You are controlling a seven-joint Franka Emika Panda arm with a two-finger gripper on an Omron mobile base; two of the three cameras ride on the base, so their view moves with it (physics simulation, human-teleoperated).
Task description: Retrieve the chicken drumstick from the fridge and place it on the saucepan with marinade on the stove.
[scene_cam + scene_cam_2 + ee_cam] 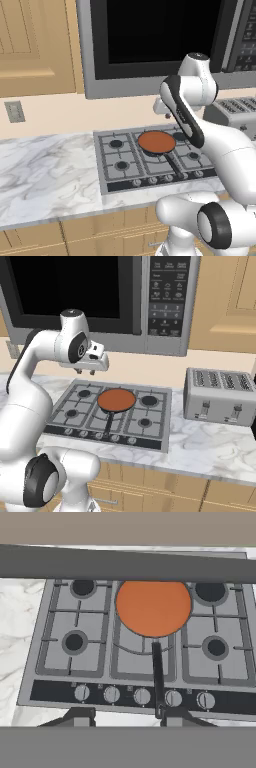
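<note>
1. My gripper [88,372] hangs in the air above the front middle part of the stove [75,406], touching nothing, fingertips pointing down.
2. In the right base view my two short fingers [93,372] stand a small gap apart, and I see nothing between them. From the hand view the tips [80,716] rise at the bottom edge with the front knobs behind them; the space between is bare.
3. The saucepan [156,142] sits on the middle of the stove towards the back, its straight dark handle [157,679] running to the front knob row.
4. The marinade [153,608] fills the pan as a flat orange-brown disc. Nothing lies on it.
5. In the left base view my own forearm crosses the right side of the stove but leaves the burners there in view, and my hand is mostly behind the arm.
6. A dark bar crosses the top of the hand view and cuts off the back edge of the stove and the pan's far rim.
7. A grey toaster [220,397] stands on the marble counter [45,170] right of the stove, well apart from the pan; in the left base view it is cut by the frame edge.
8. The microwave [100,296] above is cropped at the top in both base views.
</note>
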